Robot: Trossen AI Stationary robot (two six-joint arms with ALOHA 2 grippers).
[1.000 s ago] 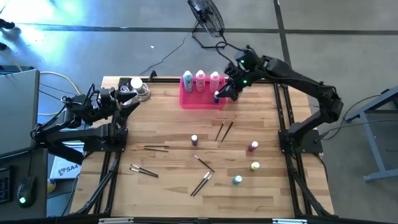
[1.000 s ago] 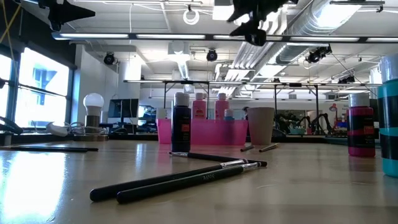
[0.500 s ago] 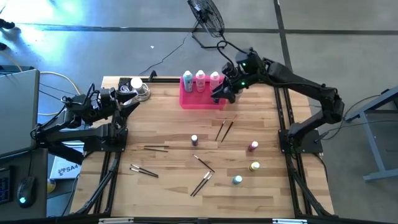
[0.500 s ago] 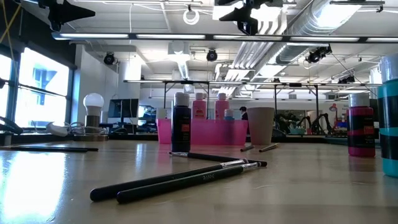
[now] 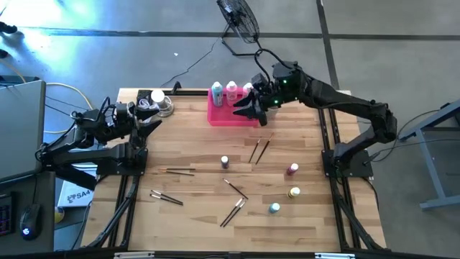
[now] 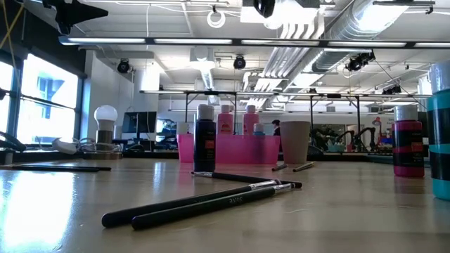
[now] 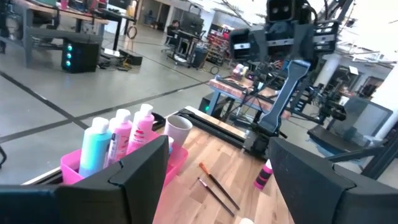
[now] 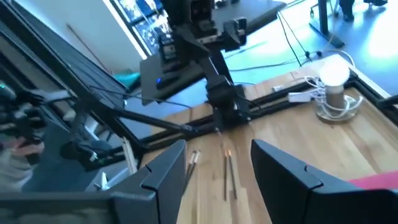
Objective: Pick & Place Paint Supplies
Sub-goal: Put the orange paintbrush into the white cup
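Right fingers (image 5: 243,111) shifted over tray (image 5: 215,119), apart, empty

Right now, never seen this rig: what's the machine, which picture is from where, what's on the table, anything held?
It is a robot with two dark arms at a wooden table. One picture looks straight down, one sits level at table height, and one comes from each wrist.

The left gripper waits at the table's left edge, open and empty. The right gripper hovers over the pink tray, also open and empty.

In the tray stand three tall white-capped bottles, with a pale cup beside it. Loose on the table: thin paintbrushes, and tiny bottles in dark blue, red, yellow and teal. A lamp bulb sits in the far left corner.
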